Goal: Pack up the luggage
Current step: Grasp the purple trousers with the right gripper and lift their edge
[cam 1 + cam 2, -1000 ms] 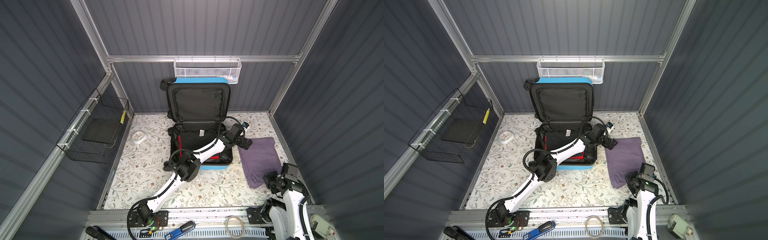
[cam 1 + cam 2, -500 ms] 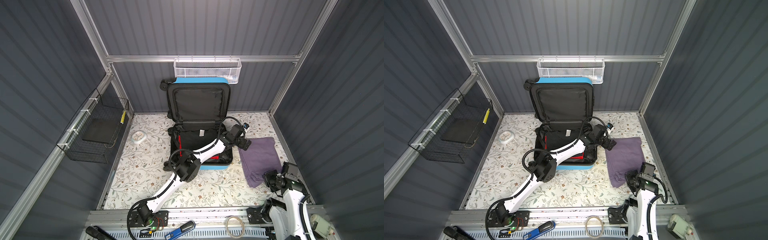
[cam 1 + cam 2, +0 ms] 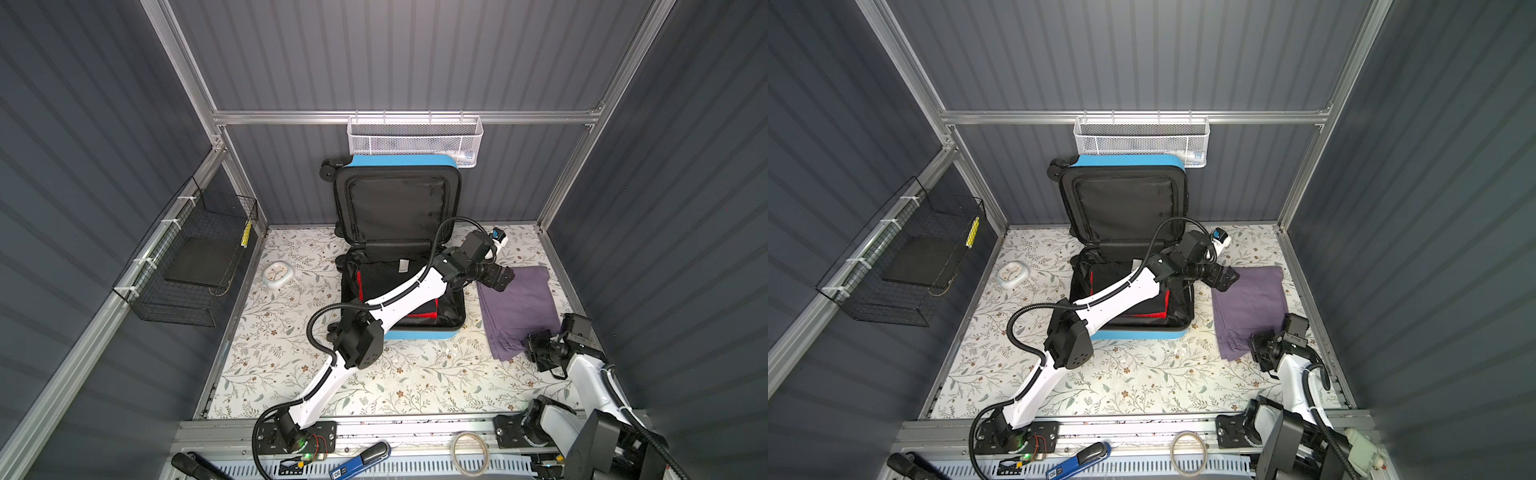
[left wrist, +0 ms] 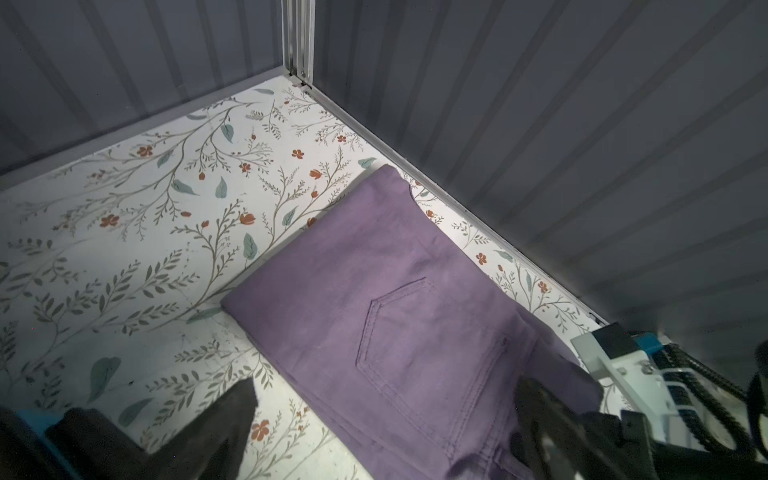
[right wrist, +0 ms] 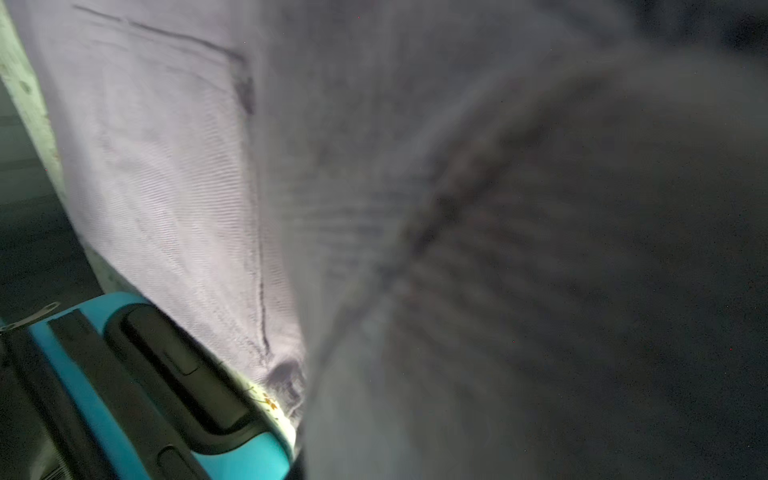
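Note:
The luggage (image 3: 415, 335) (image 3: 1138, 335) lies open in both top views, its lid against the back wall and black and red clothes (image 3: 374, 270) in the lower half. Folded purple trousers (image 3: 519, 307) (image 3: 1250, 307) (image 4: 395, 291) lie on the floor to its right. My left gripper (image 3: 500, 278) (image 3: 1225, 279) (image 4: 386, 384) reaches across the luggage and hangs open over the trousers' edge nearest the luggage. My right gripper (image 3: 535, 347) (image 3: 1258, 348) is shut on their near corner. In the right wrist view the cloth (image 5: 166, 145) fills the frame and hides the jaws, beside the blue shell (image 5: 75, 374).
A white mesh basket (image 3: 415, 141) hangs on the back wall above the lid. A black wire basket (image 3: 195, 266) hangs on the left wall. A small white clock (image 3: 277, 275) lies on the floral floor (image 3: 415, 374) left of the luggage. The right wall runs close beside the trousers.
The right gripper has drifted slightly toward the far side with the trousers' near corner. The left gripper has risen over the trousers and stays open.

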Controlling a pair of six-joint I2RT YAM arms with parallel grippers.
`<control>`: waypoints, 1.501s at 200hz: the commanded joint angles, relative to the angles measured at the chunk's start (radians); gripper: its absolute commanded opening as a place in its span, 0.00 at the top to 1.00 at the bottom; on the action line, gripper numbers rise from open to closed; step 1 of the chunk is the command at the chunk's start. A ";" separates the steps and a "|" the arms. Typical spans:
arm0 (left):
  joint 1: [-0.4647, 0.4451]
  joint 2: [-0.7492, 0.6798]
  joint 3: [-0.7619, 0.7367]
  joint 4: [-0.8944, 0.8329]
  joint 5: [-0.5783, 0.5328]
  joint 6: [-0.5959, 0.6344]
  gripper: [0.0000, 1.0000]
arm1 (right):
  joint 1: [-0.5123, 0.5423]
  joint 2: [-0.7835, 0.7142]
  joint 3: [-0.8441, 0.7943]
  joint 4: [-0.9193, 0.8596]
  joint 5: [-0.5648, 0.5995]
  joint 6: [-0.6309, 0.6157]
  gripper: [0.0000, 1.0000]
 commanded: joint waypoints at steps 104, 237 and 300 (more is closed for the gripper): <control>-0.078 0.059 -0.062 -0.005 -0.002 -0.401 0.00 | -0.004 -0.089 -0.039 0.058 -0.035 0.025 1.00; 0.016 -0.124 -0.050 -0.125 -0.063 -0.182 0.00 | -0.004 -0.061 0.209 0.046 -0.074 0.014 1.00; 0.118 -0.235 -0.101 -0.196 -0.061 -0.110 0.00 | -0.004 0.054 0.473 0.033 -0.144 -0.073 1.00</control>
